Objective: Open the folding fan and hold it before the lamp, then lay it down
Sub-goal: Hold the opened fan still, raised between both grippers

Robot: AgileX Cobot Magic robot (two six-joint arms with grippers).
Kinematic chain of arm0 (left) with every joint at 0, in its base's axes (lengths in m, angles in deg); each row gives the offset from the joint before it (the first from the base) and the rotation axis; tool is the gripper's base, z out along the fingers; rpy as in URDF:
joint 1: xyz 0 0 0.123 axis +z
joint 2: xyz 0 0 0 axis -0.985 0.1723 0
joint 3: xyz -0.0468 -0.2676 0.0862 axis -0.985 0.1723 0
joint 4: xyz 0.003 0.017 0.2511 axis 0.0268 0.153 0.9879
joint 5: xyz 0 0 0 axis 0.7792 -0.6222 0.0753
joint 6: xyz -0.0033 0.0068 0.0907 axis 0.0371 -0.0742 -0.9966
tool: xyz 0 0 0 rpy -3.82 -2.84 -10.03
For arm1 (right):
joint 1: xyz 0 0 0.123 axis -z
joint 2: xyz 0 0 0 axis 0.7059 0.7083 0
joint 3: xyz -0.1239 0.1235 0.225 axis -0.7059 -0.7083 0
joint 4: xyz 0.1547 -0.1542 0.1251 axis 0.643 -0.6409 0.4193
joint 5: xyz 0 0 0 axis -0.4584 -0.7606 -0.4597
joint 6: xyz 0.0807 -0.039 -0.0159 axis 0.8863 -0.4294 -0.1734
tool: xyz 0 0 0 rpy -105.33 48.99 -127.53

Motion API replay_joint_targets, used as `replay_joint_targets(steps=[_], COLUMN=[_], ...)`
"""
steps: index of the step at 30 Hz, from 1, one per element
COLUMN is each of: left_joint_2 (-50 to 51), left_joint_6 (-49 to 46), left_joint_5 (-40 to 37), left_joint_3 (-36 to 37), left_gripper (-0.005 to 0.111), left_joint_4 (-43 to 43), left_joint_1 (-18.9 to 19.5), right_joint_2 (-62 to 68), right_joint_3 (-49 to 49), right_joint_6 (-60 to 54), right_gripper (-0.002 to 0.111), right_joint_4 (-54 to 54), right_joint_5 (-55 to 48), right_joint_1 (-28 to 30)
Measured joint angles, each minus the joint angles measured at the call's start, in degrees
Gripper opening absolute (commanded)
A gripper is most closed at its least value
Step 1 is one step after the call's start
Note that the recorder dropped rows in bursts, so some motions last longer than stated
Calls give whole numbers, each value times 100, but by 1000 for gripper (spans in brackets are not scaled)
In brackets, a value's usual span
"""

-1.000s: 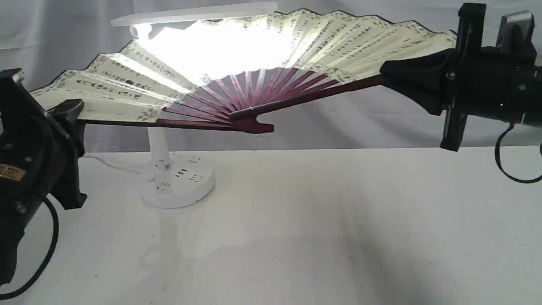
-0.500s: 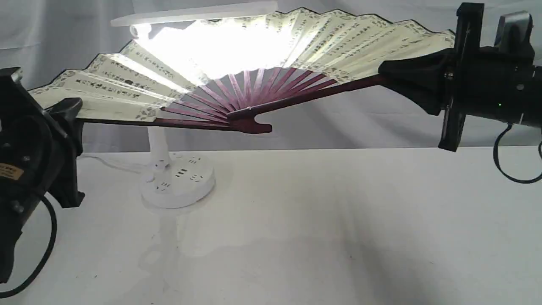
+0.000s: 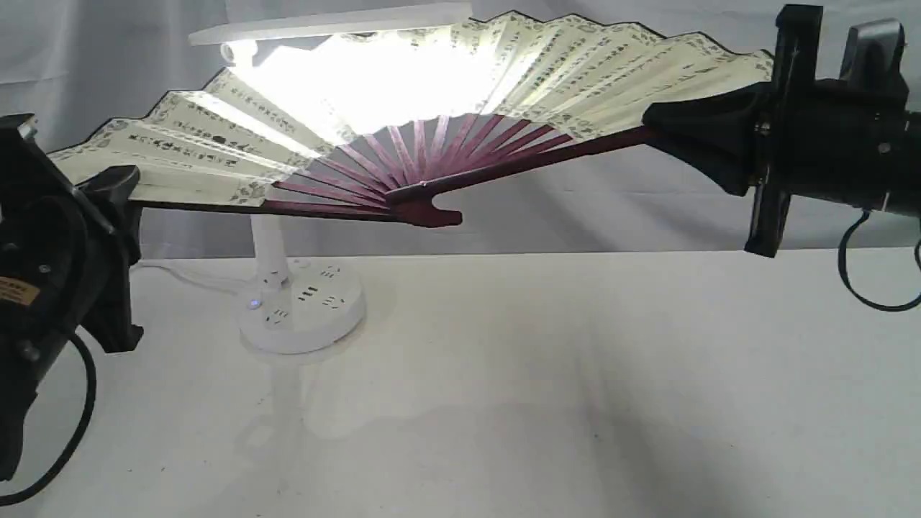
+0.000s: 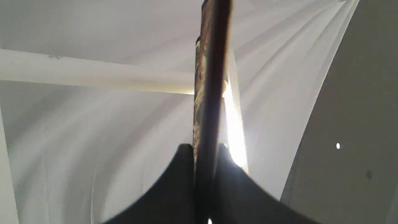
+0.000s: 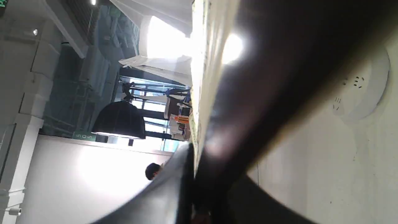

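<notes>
Left gripper [image 3: 115, 188]: pressed shut on the left guard [image 3: 216, 207] of the folding fan [image 3: 575, 79], no slack visible in the wrist view. Right gripper [image 3: 656, 119]: same, pinching the right guard [image 3: 575, 147]. Holds the fan fully spread and airborne, leaf directly in front of the lamp [image 3: 302, 316], light glowing through the paper; pivot [image 3: 432, 214] well above the table [image 3: 575, 374]. Versus a second ago: shifted a hair leftward, then flat for the last half second. Also a small blue indicator [image 3: 253, 303] lit on the lamp base, dark before. Reads as display step settled; only the lay-down left. Pose: left arm [image 3: 43, 288] low at the left edge, reaching up and inward; right arm [image 3: 842, 144] high, roughly level, reaching in from the right.
</notes>
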Motion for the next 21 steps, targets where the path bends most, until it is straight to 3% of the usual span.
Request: replay_joint_targets(steps=[17,21], left_joint_2=[-21,-209], left_joint_6=[0,0], left_joint_5=[0,-331], left_joint_3=[0,0], left_gripper=[0,0], left_joint_4=[44,15], left_joint_1=[0,26], right_joint_2=[0,0], right_joint_3=[0,0], right_joint_6=[65,65], right_gripper=[0,0], right_joint_4=[0,0], right_joint_5=[-45,-108], right_joint_1=[0,0])
